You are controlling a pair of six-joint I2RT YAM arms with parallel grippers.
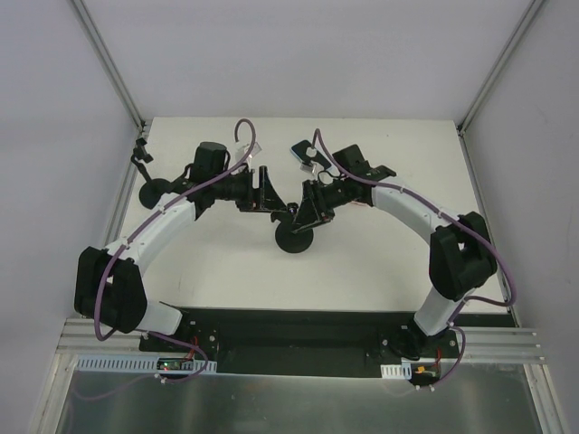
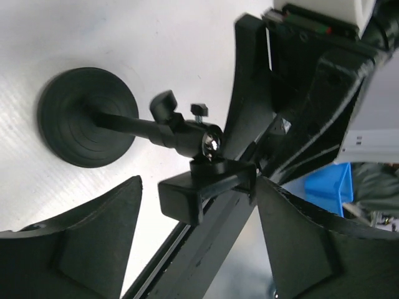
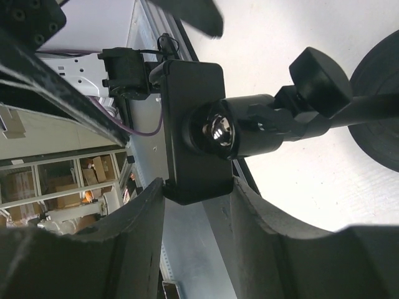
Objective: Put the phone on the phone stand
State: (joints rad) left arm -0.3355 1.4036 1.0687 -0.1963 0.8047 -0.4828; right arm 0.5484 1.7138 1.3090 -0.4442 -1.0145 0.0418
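step in hand, as i am reading it: handling the clamp of the phone stand (image 1: 294,238), which is standing on the table (image 1: 226,267) at centre frame of the top view, with both arms meeting over it.

left end effector (image 2: 198,208) is sitting spread, its fingers (image 2: 87,249) flanking the clamp (image 2: 202,187) without touching it. a dark flat slab (image 2: 187,265) is running from under the clamp toward the lower middle of the left wrist view. i am taking that for hardware, not the phone. right end effector (image 3: 198,187) is framing the clamp's back plate at lower centre of its own view; whether it is pinching anything i cannot tell.

doing it well: keeping the fingers square to the clamp and not pushing against the ball joint (image 3: 215,134), which is likely swivelling under side load. the phone stand is probably tipping easily, so the free arm should be steadying it.

hard to make out: the phone's face and the clamp's lips. in the top view the phone is lying flat on the table beyond the arms.
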